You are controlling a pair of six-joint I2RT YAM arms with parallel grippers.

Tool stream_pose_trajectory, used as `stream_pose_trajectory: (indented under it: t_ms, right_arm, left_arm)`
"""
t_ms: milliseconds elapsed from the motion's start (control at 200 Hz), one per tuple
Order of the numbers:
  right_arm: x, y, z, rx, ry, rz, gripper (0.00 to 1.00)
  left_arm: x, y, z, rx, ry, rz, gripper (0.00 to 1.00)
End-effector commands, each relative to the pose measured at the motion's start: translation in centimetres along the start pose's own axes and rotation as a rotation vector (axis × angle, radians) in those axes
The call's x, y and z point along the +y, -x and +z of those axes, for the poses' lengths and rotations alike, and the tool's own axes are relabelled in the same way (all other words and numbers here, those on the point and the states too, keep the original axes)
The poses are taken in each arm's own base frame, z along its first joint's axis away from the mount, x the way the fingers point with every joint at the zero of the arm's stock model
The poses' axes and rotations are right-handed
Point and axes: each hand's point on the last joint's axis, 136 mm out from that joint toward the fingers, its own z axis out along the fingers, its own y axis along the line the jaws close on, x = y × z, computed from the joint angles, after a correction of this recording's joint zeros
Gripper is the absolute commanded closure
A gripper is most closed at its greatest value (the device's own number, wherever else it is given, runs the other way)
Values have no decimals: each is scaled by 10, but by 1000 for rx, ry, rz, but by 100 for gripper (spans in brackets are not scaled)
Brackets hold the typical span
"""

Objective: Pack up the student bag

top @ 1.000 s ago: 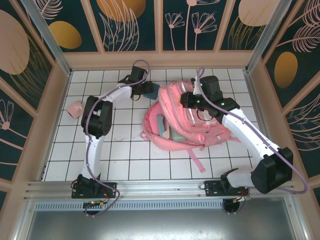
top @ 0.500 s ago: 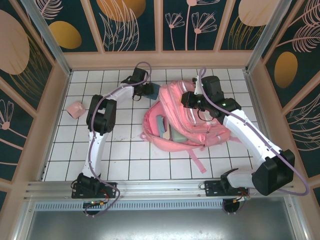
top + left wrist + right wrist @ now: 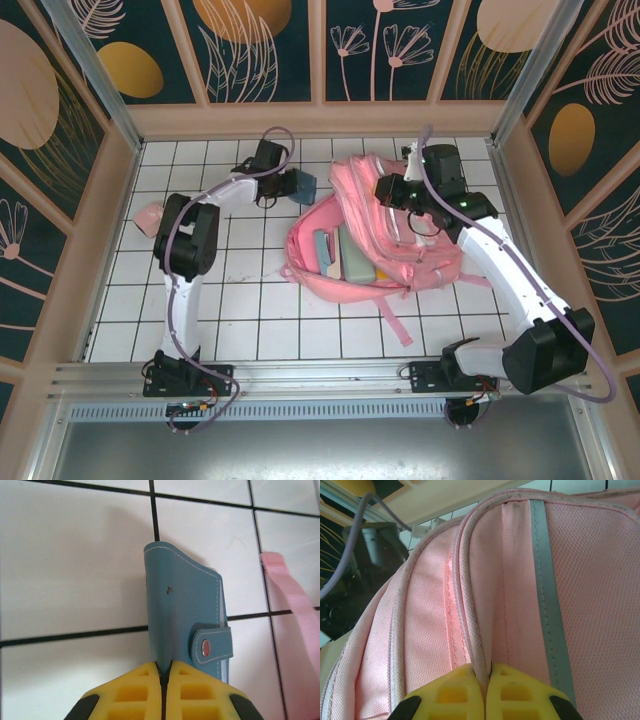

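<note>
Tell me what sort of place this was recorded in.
Probably a purpose-built robot test cell, not a real room: a white gridded table, decorated wall panels in a metal frame, and two arms bolted to a rail at the near edge.

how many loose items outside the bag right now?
2. A blue wallet, pinched in the left claw, just left of the student bag; a small pink item far left on the table. Others may hide under the bag.
</note>
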Motion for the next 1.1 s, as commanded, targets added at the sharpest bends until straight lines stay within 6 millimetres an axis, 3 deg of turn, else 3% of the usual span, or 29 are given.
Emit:
stream_pose_trajectory:
  t_ms: [0,175,325,355,555,830,1006,1021,1096]
  right_arm:
    - [25,30,-27,-81,99,-39,100]
    - [20,35,-28,-57,132,-22,100]
    - [20,41,-30,-63,138,-21,100]
    - [20,42,-30,-65,140,-21,100]
    - [23,41,-30,-57,164,-17,100]
    - [25,40,-31,-51,175,-17,100]
    - [26,39,-31,-46,181,-8,100]
    - [26,39,-30,-46,180,-8,100]
    - [26,40,-31,-48,179,-7,100]
  left_arm:
    - [-24,30,-48,-123,-83,-39,100]
    - [-39,23,-96,-173,-177,-58,100]
    - [-49,1,-123,-163,-278,-56,100]
    - [-58,0,-137,-171,-321,-44,100]
    - [-78,-31,-160,-113,-429,-6,100]
    - [-130,-75,-145,8,-543,-36,100]
    - [-152,-75,-132,36,-598,-145,100]
    - [-150,-79,-122,56,-587,-159,100]
    - [-151,-77,-110,79,-571,-220,100]
